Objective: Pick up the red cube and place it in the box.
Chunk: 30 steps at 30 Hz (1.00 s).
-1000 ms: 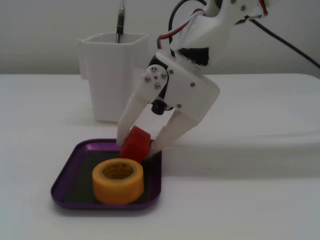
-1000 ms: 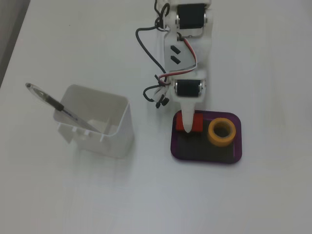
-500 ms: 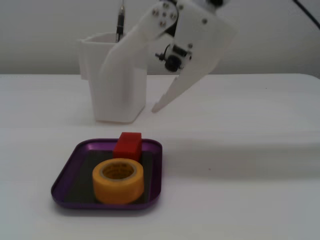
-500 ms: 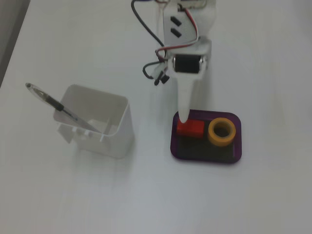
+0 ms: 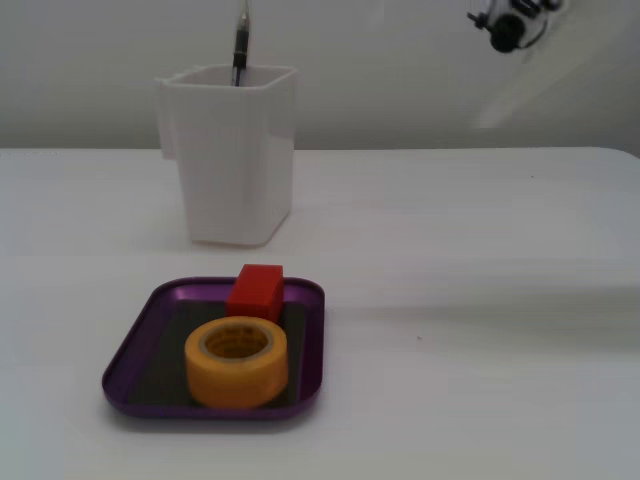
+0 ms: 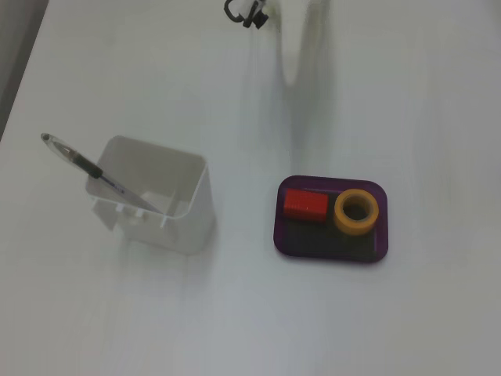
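Note:
The red cube lies inside the box, a shallow purple tray, at its back edge in a fixed view. Nothing touches the cube. My gripper is far from the tray, high up at the picture's top edge and smeared by motion. In a fixed view only one pale blurred finger shows at the top right, with nothing in the jaws, which look spread apart.
A yellow tape roll sits in the tray beside the cube. A tall white square container holding a pen stands behind and left of the tray in a fixed view.
The gripper let go of the red cube in the tray, opened, then rose and pulled back towards the arm's base. The cube has stayed where it was set down.

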Tool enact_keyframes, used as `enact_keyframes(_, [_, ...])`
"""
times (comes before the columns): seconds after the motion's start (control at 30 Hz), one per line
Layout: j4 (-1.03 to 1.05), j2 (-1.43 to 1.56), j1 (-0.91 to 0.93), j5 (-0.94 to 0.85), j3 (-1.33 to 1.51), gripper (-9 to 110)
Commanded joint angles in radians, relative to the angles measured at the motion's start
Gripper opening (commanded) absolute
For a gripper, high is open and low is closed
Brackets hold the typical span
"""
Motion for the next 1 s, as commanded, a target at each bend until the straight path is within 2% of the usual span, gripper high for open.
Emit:
enact_keyframes(0.0, [0.003,0.196,0.006,-0.003,0.155,30])
enact_keyframes(0.3, [-0.107,0.649,0.006,-0.006,0.658,29])
enact_keyframes(0.57, [-0.094,1.012,0.006,-0.008,0.959,29])
enact_keyframes(0.87, [-0.094,1.002,0.006,-0.008,1.009,29])
enact_keyframes(0.97, [-0.092,1.002,0.006,-0.008,1.009,21])
